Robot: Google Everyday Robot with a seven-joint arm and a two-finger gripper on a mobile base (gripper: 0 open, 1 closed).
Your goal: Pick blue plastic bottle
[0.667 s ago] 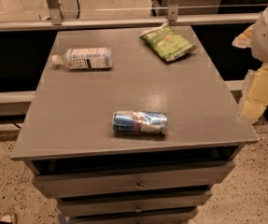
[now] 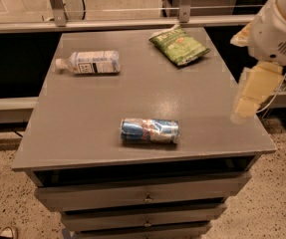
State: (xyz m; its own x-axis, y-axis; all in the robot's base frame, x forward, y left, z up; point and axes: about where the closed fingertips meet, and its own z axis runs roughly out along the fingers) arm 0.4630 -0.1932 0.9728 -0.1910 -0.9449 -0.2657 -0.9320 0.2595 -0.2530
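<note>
The blue plastic bottle [image 2: 88, 62] lies on its side at the far left of the grey table [image 2: 82, 123], white cap pointing left, white label with dark print facing up. My gripper [image 2: 249, 93] hangs at the right edge of the table, its pale yellowish fingers pointing down and left. It is far to the right of the bottle and touches nothing.
A blue-and-silver drink can [image 2: 149, 131] lies on its side near the table's front edge. A green snack bag [image 2: 179, 46] lies at the far right. Drawers [image 2: 145, 195] sit under the tabletop. A railing [image 2: 132, 23] runs behind the table.
The view has not shifted. My gripper has moved slightly left, over the table's right edge. The bottle, can and bag lie as before.
</note>
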